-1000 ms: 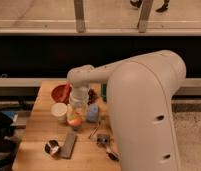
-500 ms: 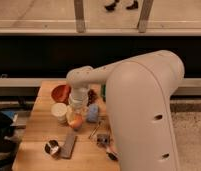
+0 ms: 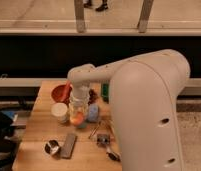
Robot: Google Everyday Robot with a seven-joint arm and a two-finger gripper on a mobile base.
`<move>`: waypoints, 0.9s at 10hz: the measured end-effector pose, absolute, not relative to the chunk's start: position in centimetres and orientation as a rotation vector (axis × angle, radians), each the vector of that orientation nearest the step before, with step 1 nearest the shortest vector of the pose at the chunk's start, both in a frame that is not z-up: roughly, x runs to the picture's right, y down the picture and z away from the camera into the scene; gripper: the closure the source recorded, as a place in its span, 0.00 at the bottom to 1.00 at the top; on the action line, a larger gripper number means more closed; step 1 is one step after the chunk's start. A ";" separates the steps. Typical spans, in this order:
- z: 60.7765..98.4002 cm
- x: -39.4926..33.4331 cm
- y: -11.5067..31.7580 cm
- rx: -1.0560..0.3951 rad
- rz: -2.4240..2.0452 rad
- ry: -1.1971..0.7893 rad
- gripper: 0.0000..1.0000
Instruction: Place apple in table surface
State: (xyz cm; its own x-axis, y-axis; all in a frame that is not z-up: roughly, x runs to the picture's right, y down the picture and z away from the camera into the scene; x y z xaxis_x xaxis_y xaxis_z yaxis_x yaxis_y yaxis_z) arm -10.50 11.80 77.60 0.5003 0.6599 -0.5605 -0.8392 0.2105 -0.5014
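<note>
My gripper (image 3: 77, 115) hangs from the white arm over the middle of the light-brown wooden table surface (image 3: 41, 131). It is closing on the apple (image 3: 76, 119), a small yellow-orange fruit, over the wood, just right of the white cup (image 3: 59, 111). I cannot tell whether the apple touches the table. The arm's big white body hides the table's right side.
An orange-red bowl (image 3: 58, 92) stands behind the cup. A blue object (image 3: 93, 113) sits right of the apple and a green bin (image 3: 105, 90) behind it. A grey flat block (image 3: 69, 144), a small round object (image 3: 52, 147) and small utensils (image 3: 105, 141) lie near the front edge.
The gripper at the apple has shifted slightly to the right and stays beside the white cup. Nothing on the table has moved.
</note>
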 end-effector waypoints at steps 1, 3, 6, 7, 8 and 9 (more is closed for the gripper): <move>76.9 -10.1 10.3 -0.843 1.077 0.224 0.94; 75.7 -8.9 7.4 -0.806 1.117 0.182 1.00; 75.6 -8.1 5.8 -0.776 1.154 0.150 1.00; 75.8 -7.1 4.8 -0.762 1.187 0.144 1.00; 76.1 -6.2 3.9 -0.750 1.221 0.141 1.00; 76.6 -5.3 2.8 -0.737 1.260 0.139 1.00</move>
State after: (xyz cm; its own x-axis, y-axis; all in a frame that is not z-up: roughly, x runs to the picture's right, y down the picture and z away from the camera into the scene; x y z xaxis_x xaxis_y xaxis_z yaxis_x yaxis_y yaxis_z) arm -5.31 2.78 76.61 0.3310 0.8119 -0.4810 -0.8970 0.1124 -0.4275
